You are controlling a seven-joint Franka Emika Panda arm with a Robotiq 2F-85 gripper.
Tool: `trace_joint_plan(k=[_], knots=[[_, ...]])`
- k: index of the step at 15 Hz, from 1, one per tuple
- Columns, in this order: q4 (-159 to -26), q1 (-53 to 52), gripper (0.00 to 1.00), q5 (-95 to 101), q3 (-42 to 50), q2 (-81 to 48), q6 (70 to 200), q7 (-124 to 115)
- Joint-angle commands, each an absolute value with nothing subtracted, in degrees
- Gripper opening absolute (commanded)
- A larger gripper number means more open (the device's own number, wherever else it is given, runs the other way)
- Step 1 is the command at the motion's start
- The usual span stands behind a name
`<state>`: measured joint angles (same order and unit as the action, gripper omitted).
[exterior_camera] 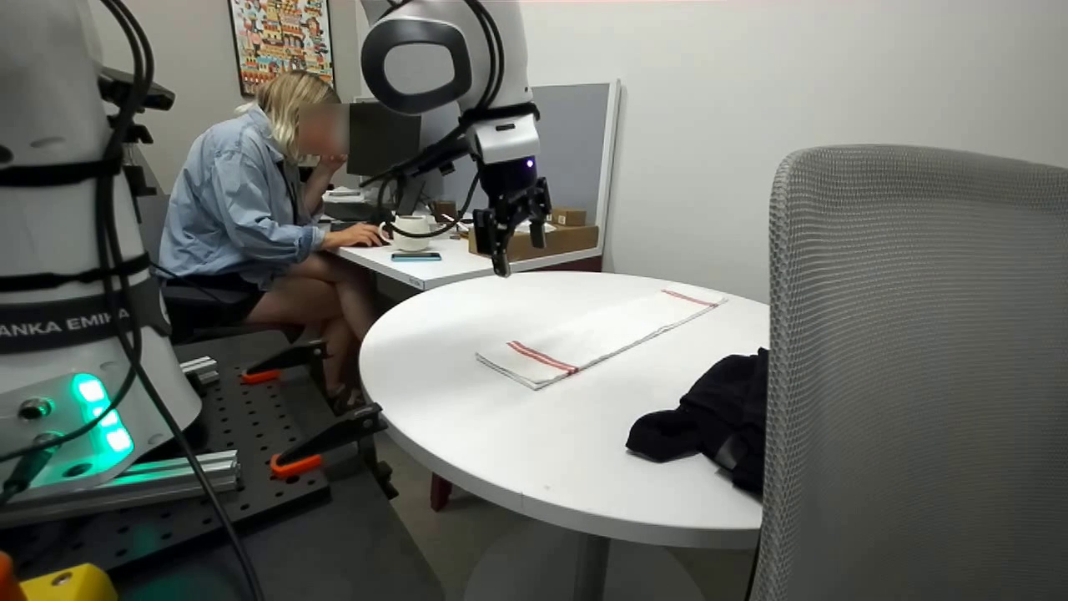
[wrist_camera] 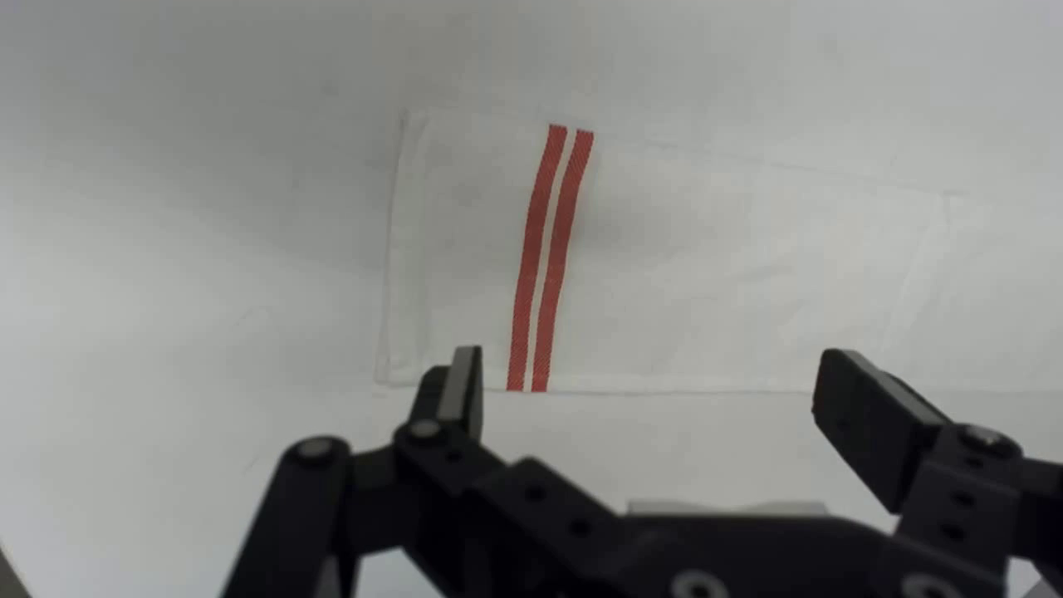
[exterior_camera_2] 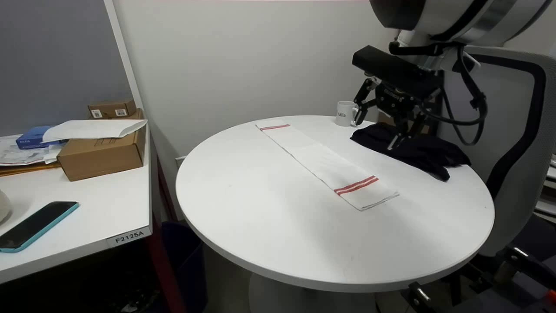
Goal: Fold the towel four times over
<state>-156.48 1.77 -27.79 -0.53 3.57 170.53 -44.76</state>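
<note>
Hand [exterior_camera: 519, 254] spread, holding nothing, high over the bench [exterior_camera: 517, 442] in an exterior view, probably up there so the towel [exterior_camera: 607, 335] isn't snagged before the next fold. In an exterior view mug [exterior_camera_2: 344, 115] and black cloth [exterior_camera_2: 408, 150] sit toward the rim, likely out of the way for folding room, while towel lies flat around mid-bench, long narrow strip, red stripes across near both ends. Wrist view: towel cream-white, thin, lightly creased, layered edges slightly offset at the double-striped end, lengthwise folding presumably done, crosswise still to go.
</note>
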Motion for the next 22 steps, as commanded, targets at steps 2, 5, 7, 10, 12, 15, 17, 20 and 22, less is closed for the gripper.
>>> trace_joint_plan(k=[2, 5, 7, 10, 12, 15, 17, 20, 22], knots=[[-157.4, 1.9, 1.0, -30.5, 0.1, -1.1, 178.3, -53.6], [-154.8, 0.7, 1.0, -43.3, -2.7, -1.0, 168.5, -47.3], [-152.8, 0.5, 1.0, -51.1, -3.5, -2.2, 163.6, -42.9], [-151.2, 0.8, 1.0, -58.5, -3.8, -4.5, 160.5, -38.2], [-150.5, 1.0, 1.0, -60.2, -3.7, -6.5, 161.6, -37.2], [-149.7, 1.1, 1.0, -59.6, -3.7, -9.1, 163.6, -38.2], [-149.2, -0.3, 1.0, -57.2, -1.9, -10.8, 163.7, -40.5], [-148.6, -1.4, 1.0, -53.5, -0.5, -13.9, 164.3, -43.6], [-148.4, -1.7, 1.0, -48.7, 0.6, -15.9, 164.1, -47.8]])
